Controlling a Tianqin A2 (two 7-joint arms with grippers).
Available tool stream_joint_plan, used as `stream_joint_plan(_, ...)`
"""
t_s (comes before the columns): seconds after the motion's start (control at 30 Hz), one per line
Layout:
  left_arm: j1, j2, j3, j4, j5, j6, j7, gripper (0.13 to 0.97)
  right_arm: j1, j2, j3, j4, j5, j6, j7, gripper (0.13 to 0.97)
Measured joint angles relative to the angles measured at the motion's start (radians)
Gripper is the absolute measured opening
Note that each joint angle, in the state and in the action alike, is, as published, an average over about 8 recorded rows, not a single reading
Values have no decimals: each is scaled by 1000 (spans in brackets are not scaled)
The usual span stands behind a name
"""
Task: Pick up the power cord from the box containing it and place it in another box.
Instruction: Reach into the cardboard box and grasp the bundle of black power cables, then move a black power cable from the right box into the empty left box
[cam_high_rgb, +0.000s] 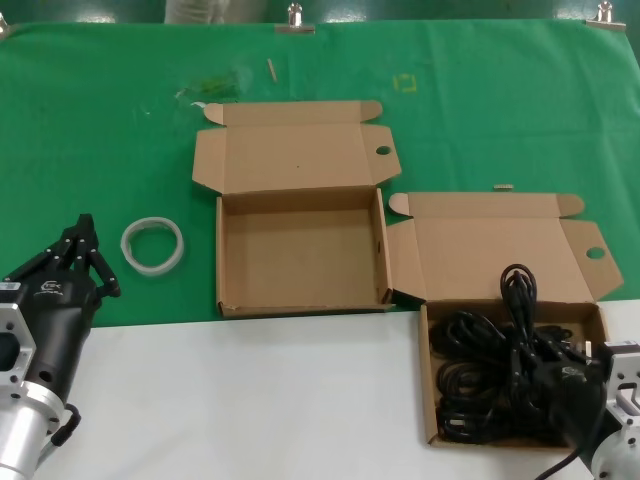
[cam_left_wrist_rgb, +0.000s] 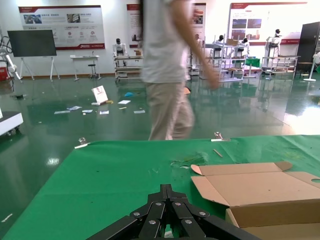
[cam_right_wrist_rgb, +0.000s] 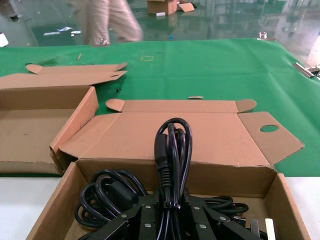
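My right gripper (cam_high_rgb: 527, 372) is closing on a black power cord (cam_high_rgb: 518, 305), a long narrow looped bundle that sticks up and forward from its jaws; in the right wrist view the cord (cam_right_wrist_rgb: 172, 150) runs between the fingers (cam_right_wrist_rgb: 147, 215). It is over the right cardboard box (cam_high_rgb: 432, 400), which holds several more black cords (cam_high_rgb: 470, 385) and has a lid with a round hole (cam_high_rgb: 596, 252). The other box (cam_high_rgb: 300, 250) lies open and empty at centre, also seen in the right wrist view (cam_right_wrist_rgb: 30, 130). My left gripper (cam_high_rgb: 85, 232) is shut and idle at the left.
A white tape ring (cam_high_rgb: 153, 244) lies on the green cloth (cam_high_rgb: 100, 130) left of the empty box. The white table front (cam_high_rgb: 240, 400) lies before me. A person (cam_left_wrist_rgb: 167, 70) walks behind the table in the left wrist view.
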Motion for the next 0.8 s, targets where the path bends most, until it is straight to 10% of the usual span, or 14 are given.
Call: stream_joint_plan(0.8, 0, 0, 0, 0, 0, 0, 0, 140, 28, 124, -51, 267, 113, 95, -42, 206)
